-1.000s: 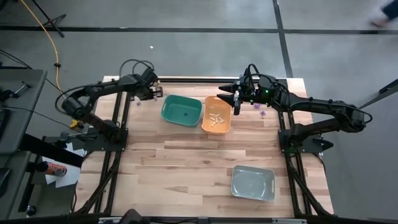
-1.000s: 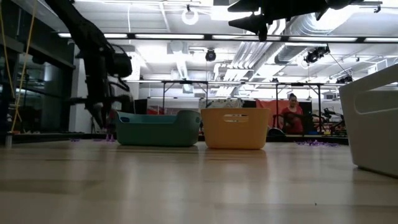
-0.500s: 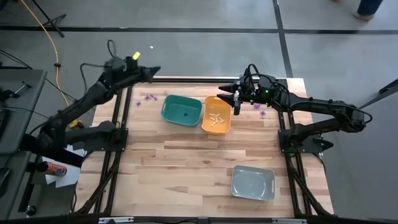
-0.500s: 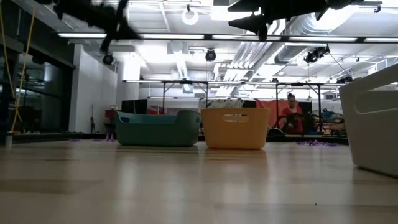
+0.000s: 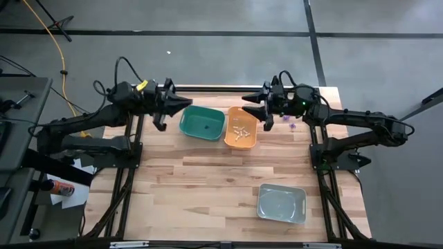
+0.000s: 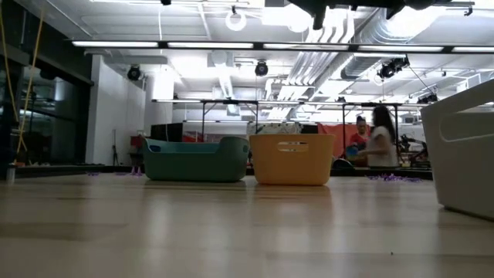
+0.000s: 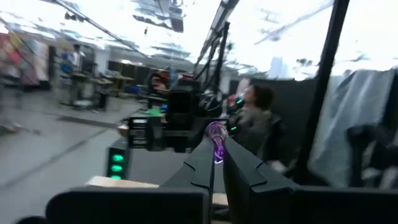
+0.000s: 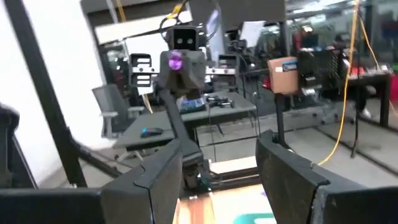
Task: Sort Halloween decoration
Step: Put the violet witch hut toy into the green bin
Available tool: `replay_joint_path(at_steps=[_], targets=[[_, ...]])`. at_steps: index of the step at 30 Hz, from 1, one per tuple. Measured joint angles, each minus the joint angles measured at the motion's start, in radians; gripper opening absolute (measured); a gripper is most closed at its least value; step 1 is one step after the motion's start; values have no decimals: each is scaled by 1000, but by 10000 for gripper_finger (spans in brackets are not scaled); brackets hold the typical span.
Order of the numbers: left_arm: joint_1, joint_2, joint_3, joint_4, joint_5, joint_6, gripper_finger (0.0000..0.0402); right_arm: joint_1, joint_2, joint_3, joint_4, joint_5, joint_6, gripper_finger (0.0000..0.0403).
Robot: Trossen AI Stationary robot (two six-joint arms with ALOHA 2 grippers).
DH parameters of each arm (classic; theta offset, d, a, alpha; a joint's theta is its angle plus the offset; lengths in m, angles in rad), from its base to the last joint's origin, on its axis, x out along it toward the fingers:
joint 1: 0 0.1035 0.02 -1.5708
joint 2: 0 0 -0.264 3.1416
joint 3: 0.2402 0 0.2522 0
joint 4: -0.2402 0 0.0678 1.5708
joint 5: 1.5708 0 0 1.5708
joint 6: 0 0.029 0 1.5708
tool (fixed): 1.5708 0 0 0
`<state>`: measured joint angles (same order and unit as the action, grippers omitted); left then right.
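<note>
The left end effector [image 5: 181, 105] is hanging in the air just beside the green bin [image 5: 202, 122], at its outer end, with its fingers clenched on a small purple trinket [image 7: 216, 133] that shows between the tips in the left wrist view. The bin lies below the line the fingers are pointing, so the coming move turns, by judgement, on carrying the trinket a little further over the rim before letting go. The left arm is reaching in from its side of the worktop [image 5: 208, 180], stretched nearly level and pointing toward the middle.

The right end effector [image 5: 253, 109] is facing it from the other side, held above the far end of the orange bin [image 5: 241, 128], its fingers partly open and holding nothing. Whitish trinkets [image 5: 240, 131] are lying in the orange bin, and a few purple ones [image 5: 291, 124] are lying loose on the worktop near the right arm. The grey bin [image 5: 282, 203] is sitting well apart at the near edge. The left arm is plainly the nearer to the green bin.
</note>
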<state>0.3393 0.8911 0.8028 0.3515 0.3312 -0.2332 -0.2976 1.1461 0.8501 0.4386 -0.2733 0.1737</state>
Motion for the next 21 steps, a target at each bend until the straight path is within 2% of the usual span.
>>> replay_joint_path(at_steps=[3, 16, 19, 21], targets=[[-23, 18, 0, -2, -33, 64, 9, 16, 0, 0, -2, 0, -22, 199], [-24, 39, -1, -2, -48, 60, 9, 19, 0, 0, -8, 11, -15, 199], [-24, 41, -1, 2, -112, 59, 9, 19, 0, 0, -9, 12, -15, 199], [-24, 69, 11, 4, -220, 25, 9, 19, 0, 0, -10, 30, -15, 199]])
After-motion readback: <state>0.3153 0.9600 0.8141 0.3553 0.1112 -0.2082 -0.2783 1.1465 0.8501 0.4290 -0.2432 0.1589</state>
